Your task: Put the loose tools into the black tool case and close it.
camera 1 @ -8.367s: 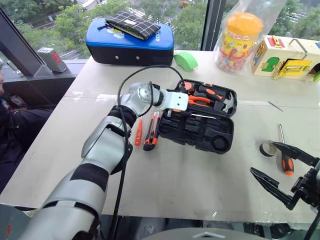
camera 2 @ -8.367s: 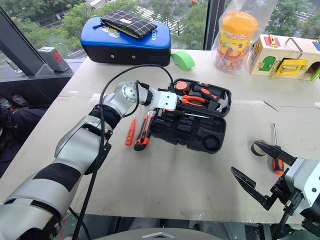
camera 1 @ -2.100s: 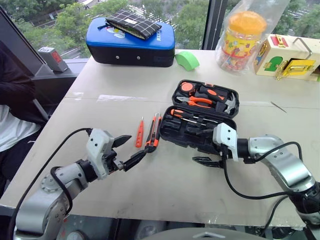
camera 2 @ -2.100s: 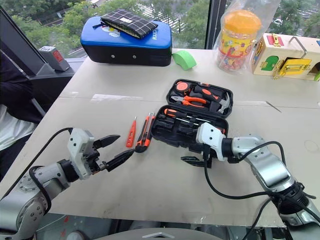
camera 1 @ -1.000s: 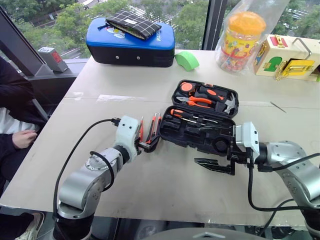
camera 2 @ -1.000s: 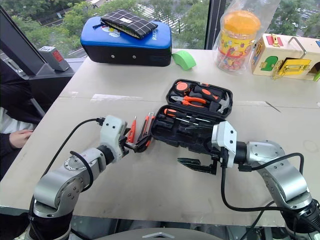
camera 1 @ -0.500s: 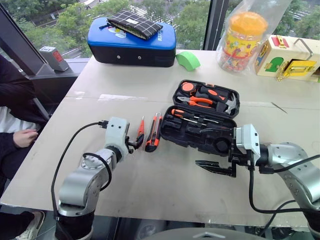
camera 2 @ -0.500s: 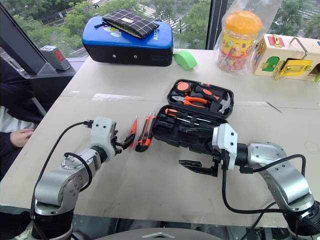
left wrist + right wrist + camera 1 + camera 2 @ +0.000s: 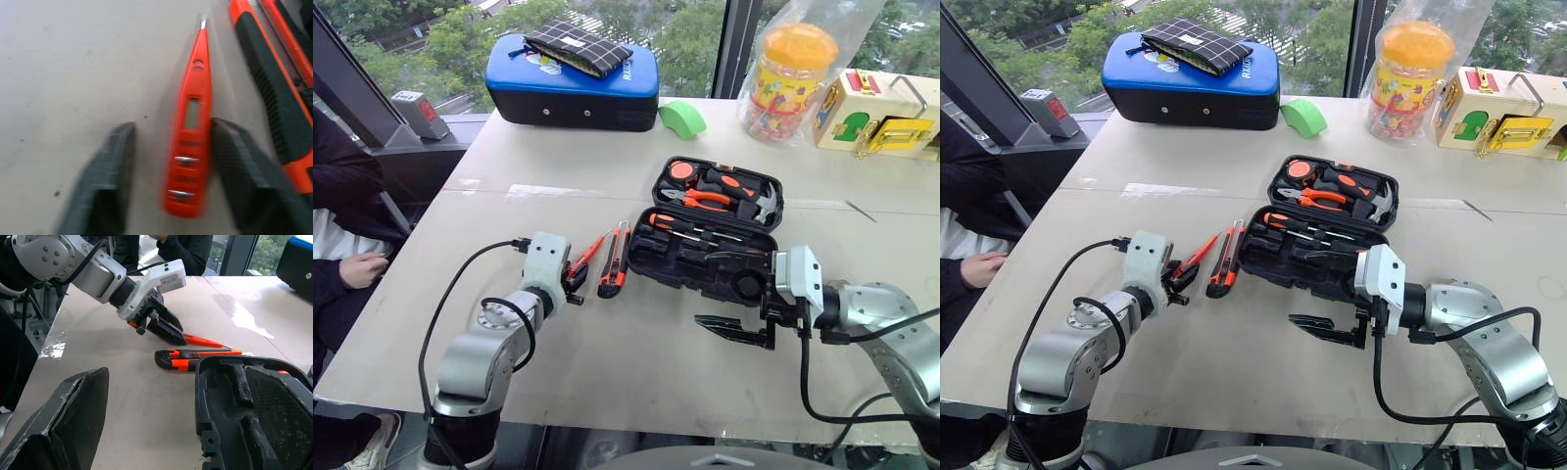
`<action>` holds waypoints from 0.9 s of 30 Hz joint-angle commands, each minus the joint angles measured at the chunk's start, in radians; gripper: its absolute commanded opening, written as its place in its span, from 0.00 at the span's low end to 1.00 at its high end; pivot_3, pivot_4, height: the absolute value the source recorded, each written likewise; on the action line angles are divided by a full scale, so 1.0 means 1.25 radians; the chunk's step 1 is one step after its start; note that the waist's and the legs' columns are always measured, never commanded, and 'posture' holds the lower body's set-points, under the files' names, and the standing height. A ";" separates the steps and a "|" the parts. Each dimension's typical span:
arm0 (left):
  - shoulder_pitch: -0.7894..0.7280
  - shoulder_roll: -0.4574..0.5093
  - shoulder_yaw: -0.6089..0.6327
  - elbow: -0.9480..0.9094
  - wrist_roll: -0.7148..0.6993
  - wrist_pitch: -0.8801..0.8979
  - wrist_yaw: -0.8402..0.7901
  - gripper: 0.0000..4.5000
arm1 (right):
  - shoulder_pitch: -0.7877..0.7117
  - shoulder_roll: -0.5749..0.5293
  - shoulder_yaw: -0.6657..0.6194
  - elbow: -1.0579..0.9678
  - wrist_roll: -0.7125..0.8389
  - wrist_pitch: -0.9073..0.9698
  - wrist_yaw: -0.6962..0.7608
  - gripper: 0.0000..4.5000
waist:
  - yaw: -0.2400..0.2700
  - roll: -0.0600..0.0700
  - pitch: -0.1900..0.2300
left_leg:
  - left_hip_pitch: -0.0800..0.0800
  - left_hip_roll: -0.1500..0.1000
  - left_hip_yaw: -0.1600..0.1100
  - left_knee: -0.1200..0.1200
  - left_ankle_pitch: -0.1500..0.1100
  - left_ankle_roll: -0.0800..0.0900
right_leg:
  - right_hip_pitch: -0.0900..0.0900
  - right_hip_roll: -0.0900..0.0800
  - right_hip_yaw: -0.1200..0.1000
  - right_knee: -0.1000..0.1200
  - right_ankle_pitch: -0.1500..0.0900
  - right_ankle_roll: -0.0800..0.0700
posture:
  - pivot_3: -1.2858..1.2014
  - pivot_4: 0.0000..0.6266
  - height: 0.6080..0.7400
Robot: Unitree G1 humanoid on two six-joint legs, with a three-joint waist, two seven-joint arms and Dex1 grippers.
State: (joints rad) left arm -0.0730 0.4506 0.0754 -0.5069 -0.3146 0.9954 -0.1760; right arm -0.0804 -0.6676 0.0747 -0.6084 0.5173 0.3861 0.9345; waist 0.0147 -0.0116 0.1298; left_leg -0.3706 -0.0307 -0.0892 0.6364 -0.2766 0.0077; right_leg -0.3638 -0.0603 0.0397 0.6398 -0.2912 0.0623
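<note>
Head view: the left gripper [image 9: 576, 284] has shifted off the utility knife [image 9: 613, 259] and its jaws are narrowing around the butt of the orange tester screwdriver [image 9: 587, 253], just left of the knife; the pickup looks about to start. The black tool case [image 9: 713, 235] lies open, right of both.

Left wrist view: 1 finger [image 9: 234, 161] touches the tester screwdriver, the other stands apart, not yet clenched.

Right wrist view: the right gripper [image 9: 146, 411] is spread wide, 1 finger beside the case.

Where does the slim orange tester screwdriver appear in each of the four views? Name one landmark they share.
Left eye: tester screwdriver, between left gripper and utility knife.
Right eye: the same.
Left wrist: centre, between the fingers.
Right wrist: behind the knife.
Landmark: the utility knife.
</note>
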 commanded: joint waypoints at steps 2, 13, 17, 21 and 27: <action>-0.002 0.023 0.028 0.005 -0.016 -0.073 -0.073 0.08 | 0.019 -0.007 -0.035 -0.036 0.011 -0.011 -0.013 1.00 | 0.000 0.000 0.000 | 0.000 0.000 0.000 0.000 0.000 0.000 | 0.000 0.000 0.000 0.000 0.000 0.000 | 0.52 0.24 1.00; -0.300 0.233 -0.127 0.168 -0.039 -0.332 -0.576 0.08 | 0.163 -0.032 -0.189 -0.100 0.045 -0.003 -0.060 1.00 | 0.001 0.000 0.000 | -0.003 -0.001 -0.002 0.001 0.001 -0.001 | 0.000 -0.001 -0.005 -0.001 0.000 0.000 | 0.52 0.24 1.00; -0.441 0.230 -0.280 0.378 0.073 -0.556 -0.761 0.08 | 0.233 -0.046 -0.270 -0.122 0.066 -0.005 -0.059 1.00 | -0.004 0.001 0.001 | -0.003 -0.001 0.000 0.001 0.001 -0.001 | 0.000 0.000 -0.006 -0.002 0.000 0.000 | 0.52 0.24 1.00; -0.604 0.145 -0.387 0.675 0.189 -0.768 -0.858 0.08 | 0.279 -0.056 -0.322 -0.142 0.069 -0.005 -0.065 1.00 | 0.000 0.000 0.001 | -0.004 0.000 -0.002 0.003 0.001 0.000 | 0.000 0.006 -0.007 -0.001 0.000 0.000 | 0.52 0.24 1.00; -0.745 0.061 -0.427 1.004 0.283 -1.010 -0.928 0.08 | 0.320 -0.053 -0.342 -0.190 0.075 0.001 -0.090 1.00 | -0.008 0.000 0.002 | -0.007 -0.001 -0.003 0.009 -0.002 0.004 | 0.000 0.007 -0.009 0.001 0.000 0.001 | 0.52 0.24 1.00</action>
State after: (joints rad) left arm -0.9739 0.5309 -0.4611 0.6985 0.0208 -0.1961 -1.3168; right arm 0.3166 -0.7336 -0.3259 -0.8002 0.5934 0.3902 0.8340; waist 0.0049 -0.0120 0.1320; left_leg -0.3790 -0.0313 -0.0933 0.6480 -0.2788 0.0128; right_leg -0.3644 -0.0511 0.0280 0.6413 -0.2915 0.0630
